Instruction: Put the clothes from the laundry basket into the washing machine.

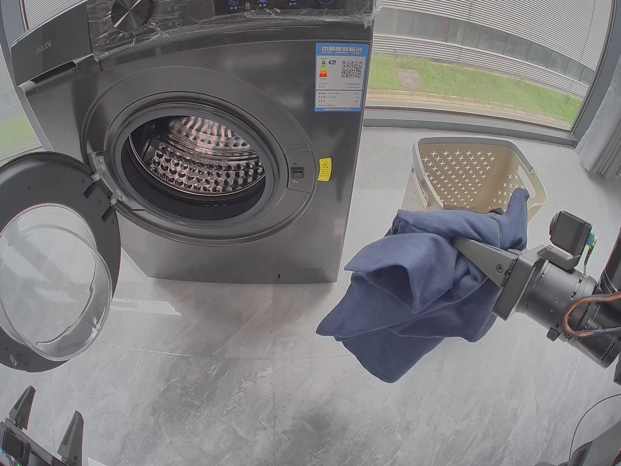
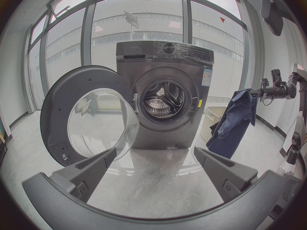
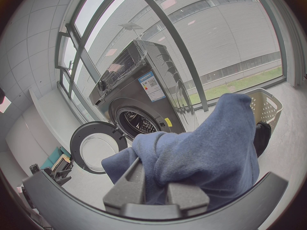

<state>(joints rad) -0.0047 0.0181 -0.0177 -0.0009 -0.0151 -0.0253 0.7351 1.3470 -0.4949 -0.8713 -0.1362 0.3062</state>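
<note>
We see the right hand (image 1: 467,248) clamped on a blue garment (image 1: 414,279), which hangs in the air above the floor (image 1: 226,370). It's just in front of the laundry basket (image 1: 475,147), off to the right of the washing machine (image 1: 213,66). The machine's door (image 1: 39,182) is swung wide and the drum (image 1: 200,156) is exposed. The left hand (image 2: 154,150) sits low facing the machine, fingers spread, holding nothing.

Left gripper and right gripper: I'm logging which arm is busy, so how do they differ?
The left gripper is open and empty; the right gripper is shut on a blue garment. The left gripper sits in front of the washing machine's open door; the right gripper is in front of the laundry basket, with the garment draped over it. Both are dark grey two-finger grippers.
</note>
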